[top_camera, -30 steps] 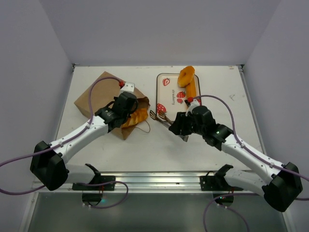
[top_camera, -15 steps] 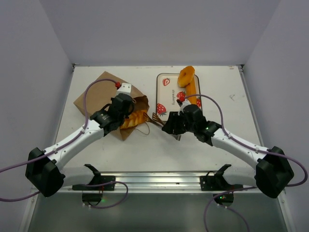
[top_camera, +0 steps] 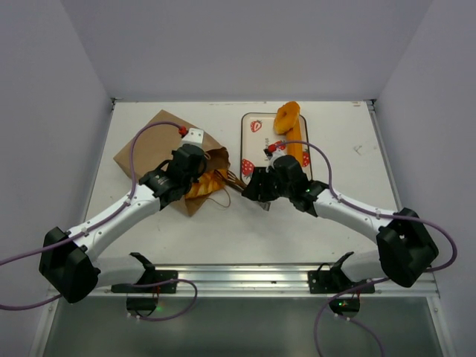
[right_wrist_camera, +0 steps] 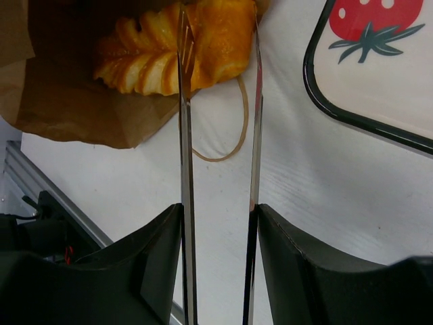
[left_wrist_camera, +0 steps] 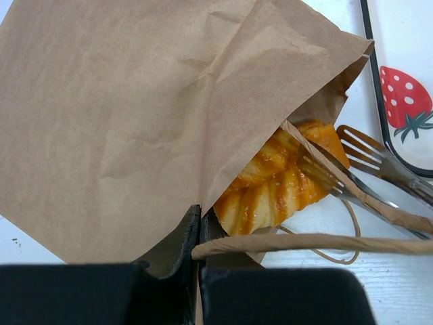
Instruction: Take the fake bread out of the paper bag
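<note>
The brown paper bag (top_camera: pixel 152 145) lies flat on the table's left, with its mouth facing right. A braided golden loaf (top_camera: pixel 210 181) lies in the mouth, half out; it also shows in the left wrist view (left_wrist_camera: pixel 277 183) and the right wrist view (right_wrist_camera: pixel 176 51). My left gripper (top_camera: pixel 192 165) is shut on the bag's upper edge (left_wrist_camera: pixel 135 115) and holds the mouth open. My right gripper (top_camera: pixel 256 186) holds metal tongs (right_wrist_camera: pixel 184 135), whose two tips reach either side of the loaf's end. Two more bread pieces (top_camera: pixel 288 119) lie on the tray.
A strawberry-print tray (top_camera: pixel 253 145) lies right of the bag, its black rim close to the tongs (right_wrist_camera: pixel 318 88). The bag's twisted paper handle (left_wrist_camera: pixel 325 244) crosses in front of my left fingers, and another loop (right_wrist_camera: pixel 230 128) lies on the table.
My right arm has moved left with the tongs, bringing their tips from the tray's edge to the loaf in the bag mouth. My left gripper has kept its hold on the bag.
</note>
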`<state>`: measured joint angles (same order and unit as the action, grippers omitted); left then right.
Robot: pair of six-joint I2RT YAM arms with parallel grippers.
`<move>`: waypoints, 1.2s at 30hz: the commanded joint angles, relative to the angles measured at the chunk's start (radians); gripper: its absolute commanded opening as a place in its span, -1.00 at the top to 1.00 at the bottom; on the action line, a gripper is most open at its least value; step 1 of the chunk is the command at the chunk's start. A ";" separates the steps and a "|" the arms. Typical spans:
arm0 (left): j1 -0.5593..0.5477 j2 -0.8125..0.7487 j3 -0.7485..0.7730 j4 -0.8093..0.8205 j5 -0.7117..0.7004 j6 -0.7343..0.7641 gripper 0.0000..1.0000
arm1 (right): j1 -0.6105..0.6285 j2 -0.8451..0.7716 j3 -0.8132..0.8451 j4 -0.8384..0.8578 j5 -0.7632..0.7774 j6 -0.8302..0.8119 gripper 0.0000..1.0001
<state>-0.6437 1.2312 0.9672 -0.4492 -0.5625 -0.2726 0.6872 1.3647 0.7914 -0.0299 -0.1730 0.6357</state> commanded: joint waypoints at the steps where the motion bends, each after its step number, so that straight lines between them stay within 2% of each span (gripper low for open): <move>1: -0.001 -0.019 0.001 0.046 0.009 0.018 1.00 | 0.005 0.005 0.042 0.091 -0.026 0.030 -0.02; 11: -0.001 -0.021 -0.001 0.046 0.010 0.018 1.00 | 0.006 0.011 0.031 0.116 -0.074 0.056 0.03; 16: -0.001 -0.018 -0.002 0.046 0.004 0.019 1.00 | 0.006 -0.025 0.008 0.110 -0.066 0.064 0.23; 23: 0.003 0.004 0.005 0.035 -0.030 0.009 1.00 | 0.006 -0.105 0.008 0.055 -0.048 0.061 0.38; 36: 0.041 0.037 0.015 0.004 -0.068 -0.030 1.00 | 0.005 -0.228 0.006 -0.062 -0.017 0.032 0.42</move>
<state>-0.6189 1.2579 0.9672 -0.4500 -0.5953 -0.2787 0.6872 1.1931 0.7906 -0.0898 -0.1997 0.6838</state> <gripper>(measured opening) 0.013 0.378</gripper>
